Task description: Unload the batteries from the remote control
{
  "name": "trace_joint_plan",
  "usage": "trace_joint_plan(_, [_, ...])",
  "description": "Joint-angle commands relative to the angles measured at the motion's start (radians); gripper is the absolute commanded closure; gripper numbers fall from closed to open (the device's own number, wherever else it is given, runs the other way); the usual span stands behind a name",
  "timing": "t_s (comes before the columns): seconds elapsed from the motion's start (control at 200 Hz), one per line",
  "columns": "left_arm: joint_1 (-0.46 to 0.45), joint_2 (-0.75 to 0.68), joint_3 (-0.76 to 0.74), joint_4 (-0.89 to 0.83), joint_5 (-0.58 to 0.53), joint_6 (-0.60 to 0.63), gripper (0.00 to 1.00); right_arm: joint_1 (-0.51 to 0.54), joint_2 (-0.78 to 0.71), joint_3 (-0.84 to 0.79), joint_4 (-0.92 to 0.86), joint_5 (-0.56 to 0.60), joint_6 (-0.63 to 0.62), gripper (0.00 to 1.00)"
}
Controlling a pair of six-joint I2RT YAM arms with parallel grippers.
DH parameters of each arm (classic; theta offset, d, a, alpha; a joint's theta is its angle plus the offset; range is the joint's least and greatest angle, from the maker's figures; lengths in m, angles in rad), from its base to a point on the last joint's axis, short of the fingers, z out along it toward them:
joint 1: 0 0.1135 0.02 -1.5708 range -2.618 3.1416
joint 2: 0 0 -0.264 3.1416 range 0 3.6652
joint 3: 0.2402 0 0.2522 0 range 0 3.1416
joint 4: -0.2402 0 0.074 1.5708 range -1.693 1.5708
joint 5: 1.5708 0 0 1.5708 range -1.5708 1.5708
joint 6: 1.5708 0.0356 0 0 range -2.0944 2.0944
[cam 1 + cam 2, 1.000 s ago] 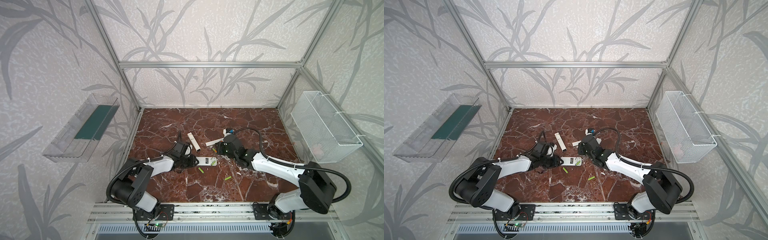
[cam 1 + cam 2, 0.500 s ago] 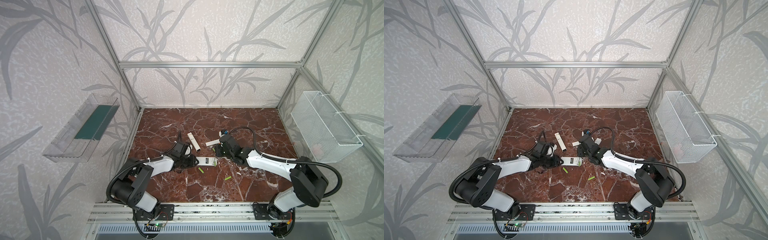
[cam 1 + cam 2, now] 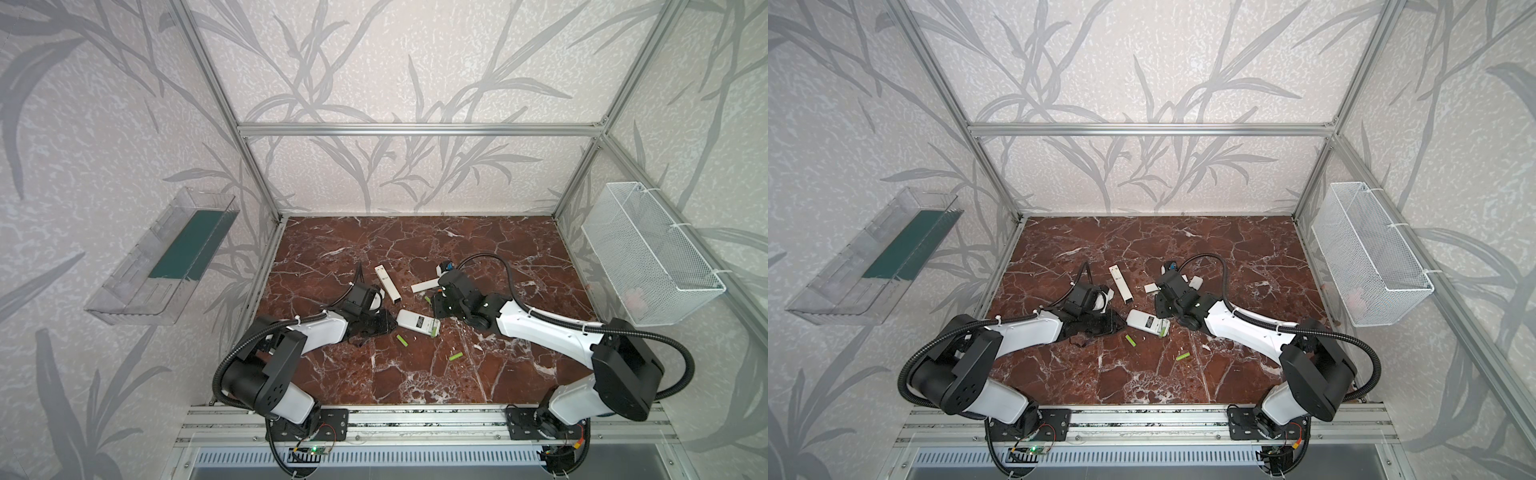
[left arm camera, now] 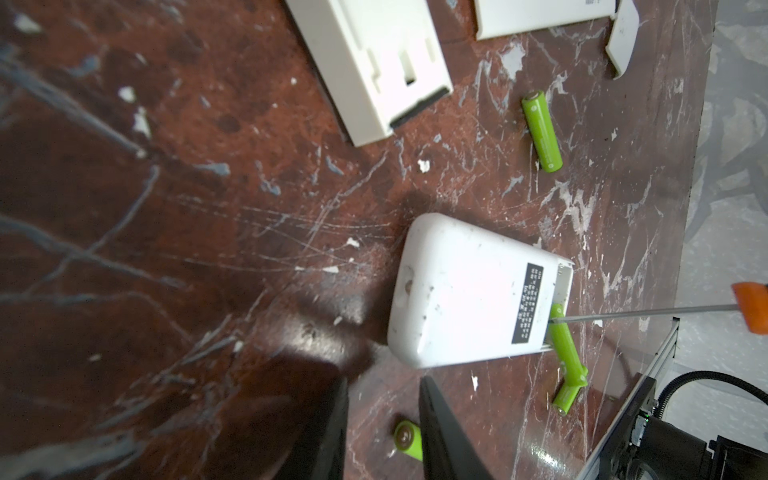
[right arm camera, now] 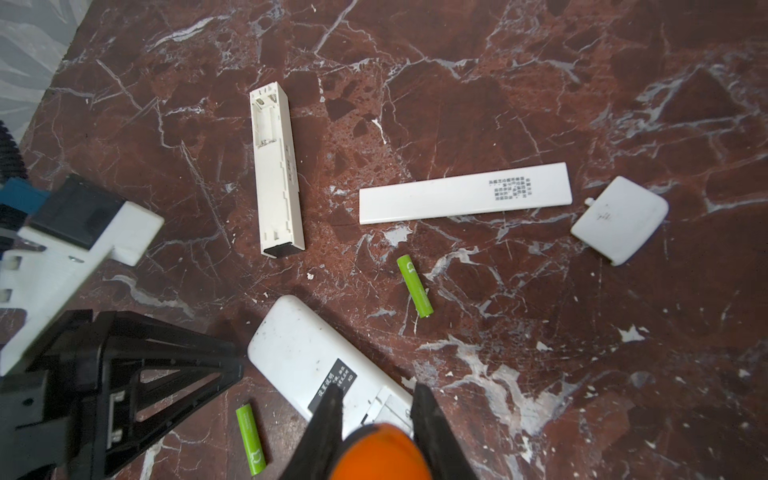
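Observation:
A wide white remote control [image 3: 417, 322] [image 4: 469, 291] lies back up on the marble floor. One lime-green battery [image 4: 563, 340] sits at its open end. My right gripper [image 5: 376, 399] [image 3: 437, 309] is shut on an orange-handled tool [image 5: 380, 453], and the tool's metal shaft [image 4: 623, 318] touches that battery's tip. Three loose batteries lie on the floor: one [image 3: 402, 340] [image 5: 250, 434] in front of the remote, one [image 3: 456, 356] further right, one [image 3: 427, 299] [image 5: 414, 292] behind it. My left gripper [image 4: 382, 419] [image 3: 386, 326] stands open at the remote's closed end, holding nothing.
A slim white remote [image 5: 276, 170] with an empty compartment lies behind, with its long cover [image 5: 465, 193] and a small rounded cover [image 5: 619, 218] to its right. A clear tray [image 3: 166, 266] hangs on the left wall and a wire basket [image 3: 648, 257] on the right wall.
My right gripper with the tool has edged left toward the remote's open end. The left arm and the loose batteries have not moved.

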Motion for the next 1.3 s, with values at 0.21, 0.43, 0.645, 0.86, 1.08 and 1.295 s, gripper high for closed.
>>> trace_joint_plan(0.21, [0.0, -0.004, -0.019, -0.102, -0.037, -0.014, 0.68, 0.01, -0.049, -0.015, -0.026, 0.003, 0.006, 1.0])
trace_joint_plan(0.43, [-0.003, -0.071, -0.014, -0.137, -0.052, -0.009, 0.7, 0.025, -0.085, -0.039, -0.026, 0.027, 0.018, 1.0])
trace_joint_plan(0.645, [-0.004, -0.092, -0.001, -0.16, -0.052, 0.003, 0.7, 0.018, -0.122, -0.026, -0.019, 0.066, -0.017, 1.0])
trace_joint_plan(0.86, [-0.002, -0.129, 0.013, -0.204, -0.069, 0.029, 0.7, -0.185, -0.155, 0.038, -0.2, 0.138, -0.168, 1.0])
trace_joint_plan(1.08, [-0.002, -0.15, 0.003, -0.208, -0.081, 0.03, 0.7, -0.414, -0.144, -0.014, -0.246, 0.188, -0.253, 1.0])
trace_joint_plan(1.295, [-0.003, -0.149, 0.007, -0.218, -0.079, 0.031, 0.7, -0.49, -0.008, -0.008, -0.237, 0.044, -0.246, 1.0])
